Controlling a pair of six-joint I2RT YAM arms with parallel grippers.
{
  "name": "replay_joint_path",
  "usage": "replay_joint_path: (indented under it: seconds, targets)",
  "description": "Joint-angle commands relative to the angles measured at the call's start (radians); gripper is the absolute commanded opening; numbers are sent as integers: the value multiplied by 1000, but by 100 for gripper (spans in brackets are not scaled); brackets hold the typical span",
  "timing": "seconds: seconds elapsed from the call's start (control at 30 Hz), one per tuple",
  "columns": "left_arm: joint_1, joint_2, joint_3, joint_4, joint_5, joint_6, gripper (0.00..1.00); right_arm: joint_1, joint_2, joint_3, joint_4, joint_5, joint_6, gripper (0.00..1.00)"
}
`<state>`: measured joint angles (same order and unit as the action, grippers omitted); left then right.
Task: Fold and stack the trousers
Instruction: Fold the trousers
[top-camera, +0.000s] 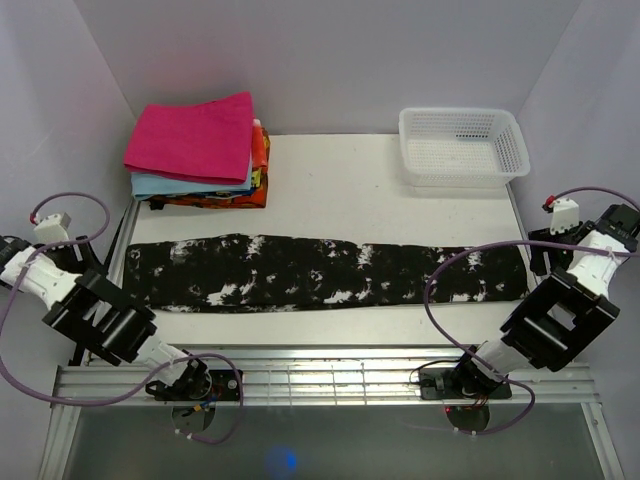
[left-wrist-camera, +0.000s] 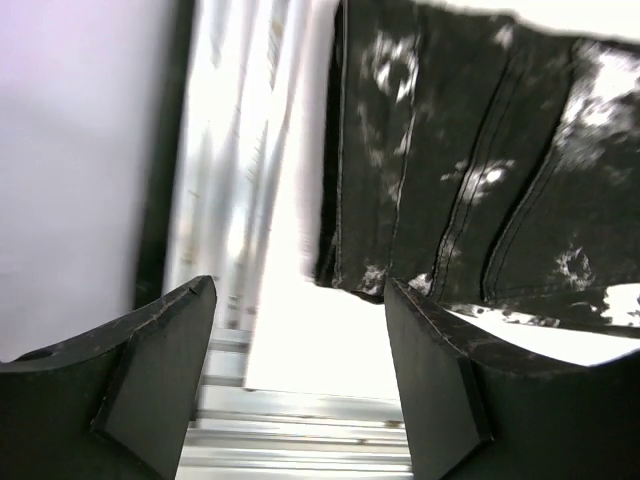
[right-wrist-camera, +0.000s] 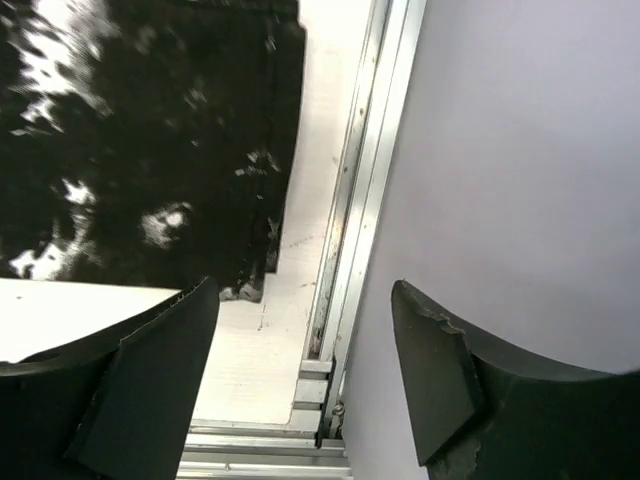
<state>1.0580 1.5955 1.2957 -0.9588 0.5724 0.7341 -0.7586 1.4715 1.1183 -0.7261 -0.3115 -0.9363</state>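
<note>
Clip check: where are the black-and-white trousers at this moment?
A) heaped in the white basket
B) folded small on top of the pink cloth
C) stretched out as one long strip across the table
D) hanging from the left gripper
C: the trousers lie flat in a long band across the table, apart from the white basket and the stack of folded cloths.

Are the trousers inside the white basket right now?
No, the trousers lie stretched out flat across the table, in front of the basket.
</note>
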Motion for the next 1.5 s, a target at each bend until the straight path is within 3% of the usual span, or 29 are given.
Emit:
replay_joint_path:
  seconds: [0.0,0.13,0.3,0.5,0.67,0.8,0.97,1.03,1.13,1.27,1.3,1.47]
  targets:
    - [-21,-121,34,-1,79,62,79,42,-30,35,-76,-90,-12,75]
    - [-162,-166,-18,31,96,2,77,188,-19,20,-93,-123,46,70]
    - [-327,-106,-45,52,242,-110,73,335,47,-54,8,-113,136,62]
    - [-421,-28,-208,175,195,-216,66,357,167,-156,109,1,142,55]
    - [-421,-11,-387,192,28,-73,59,326,147,-282,166,104,21,51]
    - [-420,-83,-466,74,40,121,60,297,113,-292,148,160,-96,49]
    - [-421,-172,-256,-199,229,316,76,346,24,-102,-45,-53,-96,54]
    - [-424,-187,-170,-209,331,311,79,427,15,16,-129,-162,-56,57]
    - [-452,-135,-27,-161,433,229,90,563,-5,110,-128,-271,34,62]
    - [-544,-2,54,-60,437,156,91,754,-30,137,38,-345,267,71]
    - [-571,23,54,-42,437,146,91,847,-28,137,80,-345,309,73]
    - [-648,184,50,103,402,68,91,1045,51,161,301,-305,475,86]
